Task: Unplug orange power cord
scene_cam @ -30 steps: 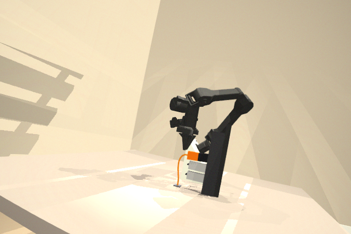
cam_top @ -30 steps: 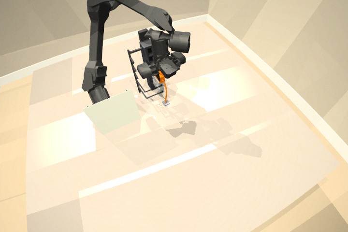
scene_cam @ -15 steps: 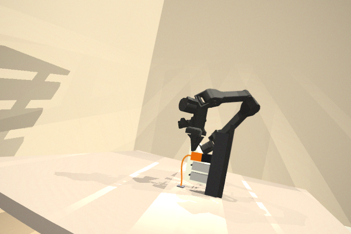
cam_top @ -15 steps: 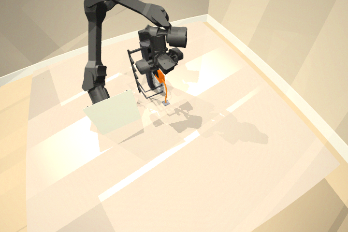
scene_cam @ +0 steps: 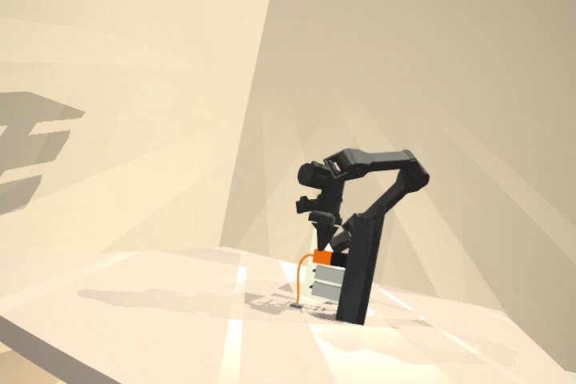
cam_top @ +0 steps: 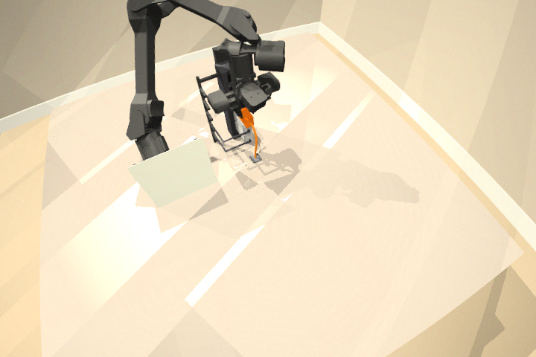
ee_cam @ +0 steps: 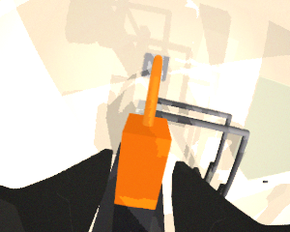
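We had the gripper (cam_top: 243, 111) (scene_cam: 321, 248) (ee_cam: 143, 162) partly open and gripping nothing, its fingers on either side of the orange plug (cam_top: 247, 117) (scene_cam: 322, 257) (ee_cam: 144, 166) with a gap beside each. The plug sat high on the upright power strip (cam_top: 231, 126) (scene_cam: 355, 271) (ee_cam: 107, 208), apparently still seated, its cord (cam_top: 256, 140) (scene_cam: 298, 280) (ee_cam: 153, 92) curving down to a small clip (cam_top: 255, 158) (scene_cam: 296, 306) (ee_cam: 164, 72) on the table. To do it well, we judged, we needed to sink a little lower, keep the plug centred, close on its body rather than the cord, and pull straight away from the strip before letting go. The socket and prongs were hidden, the wrist view cut off the plug's far end, the hand covered the fingertips from above, and we could not tell how deep they reached.
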`<move>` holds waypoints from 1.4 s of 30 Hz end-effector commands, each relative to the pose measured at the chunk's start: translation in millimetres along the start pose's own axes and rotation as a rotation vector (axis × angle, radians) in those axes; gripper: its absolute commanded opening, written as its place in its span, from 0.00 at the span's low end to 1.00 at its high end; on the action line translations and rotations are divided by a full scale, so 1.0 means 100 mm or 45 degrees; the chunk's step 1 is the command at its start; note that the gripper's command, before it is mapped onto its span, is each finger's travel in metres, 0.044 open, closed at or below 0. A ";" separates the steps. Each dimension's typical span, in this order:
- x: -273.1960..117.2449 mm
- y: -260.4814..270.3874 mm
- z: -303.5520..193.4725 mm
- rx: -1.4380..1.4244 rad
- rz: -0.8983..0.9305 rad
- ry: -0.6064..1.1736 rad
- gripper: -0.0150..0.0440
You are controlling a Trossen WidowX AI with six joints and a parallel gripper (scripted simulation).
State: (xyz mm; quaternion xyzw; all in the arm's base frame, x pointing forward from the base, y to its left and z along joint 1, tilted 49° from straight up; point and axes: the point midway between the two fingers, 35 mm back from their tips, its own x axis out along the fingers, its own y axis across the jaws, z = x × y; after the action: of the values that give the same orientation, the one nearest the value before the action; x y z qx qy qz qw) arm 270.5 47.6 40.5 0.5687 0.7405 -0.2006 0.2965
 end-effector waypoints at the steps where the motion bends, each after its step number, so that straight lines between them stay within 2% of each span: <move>1: 0.07 -0.02 -0.01 0.012 0.000 0.009 0.53; 4: 0.08 -0.02 -0.01 0.012 0.000 0.010 0.53; 7: 0.05 0.00 0.00 0.000 -0.003 0.002 0.39; 16: 0.05 0.00 0.00 0.000 -0.003 0.002 0.29; 17: 0.05 0.00 0.00 0.000 -0.003 0.001 0.25; 38: 0.03 0.02 0.31 0.005 -0.001 -0.001 0.25; 42: 0.06 -0.01 0.25 0.012 0.001 0.008 0.43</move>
State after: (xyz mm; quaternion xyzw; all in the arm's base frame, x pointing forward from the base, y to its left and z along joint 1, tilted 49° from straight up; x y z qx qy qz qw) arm 274.5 34.7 16.7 0.5700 0.7415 -0.2042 0.2891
